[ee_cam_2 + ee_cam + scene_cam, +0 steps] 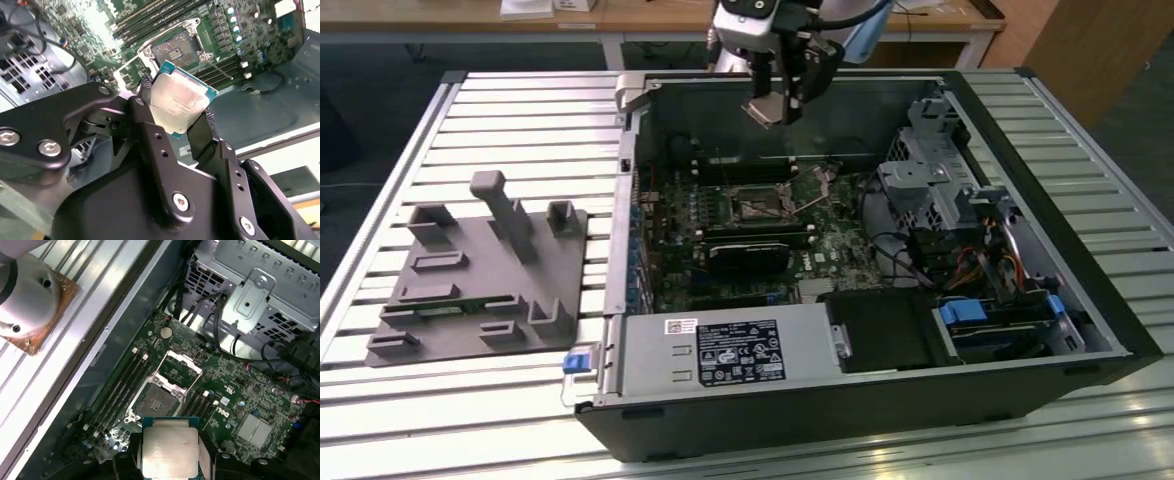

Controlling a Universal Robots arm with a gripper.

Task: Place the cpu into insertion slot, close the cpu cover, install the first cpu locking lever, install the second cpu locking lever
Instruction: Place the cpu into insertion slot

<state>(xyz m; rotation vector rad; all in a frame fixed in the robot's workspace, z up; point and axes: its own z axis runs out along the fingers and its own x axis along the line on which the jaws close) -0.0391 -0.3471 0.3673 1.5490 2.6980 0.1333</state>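
Label first: a black label (736,352) sits on the power supply (807,350) at the near end of the case (1067,300), with white print and rows of small marks too small to read. There's a smaller sticker (683,326) at its corner. The cpu (180,102) has faint lettering on its silver top that I can't read either.

Looking round: the case lies open on the slatted table (520,110), and a grey fixture (474,270) sits well apart from it toward the exterior view's left. Inside, a drive cage (927,170) and a tangle of cables (974,265) crowd the exterior view's right. A black module (750,250) lies just beside the slot (754,205).

Now the hand (777,105): it's up above the far end of the case, clamped on the cpu. In the second wrist view its black fingers (145,107) pinch two opposite edges, with the metal top facing the camera. In the first wrist view the chip hangs clear of the board. The slot lies in plain sight beneath it, dark centre bare, and the cover (184,361) is swung up off it to one side.
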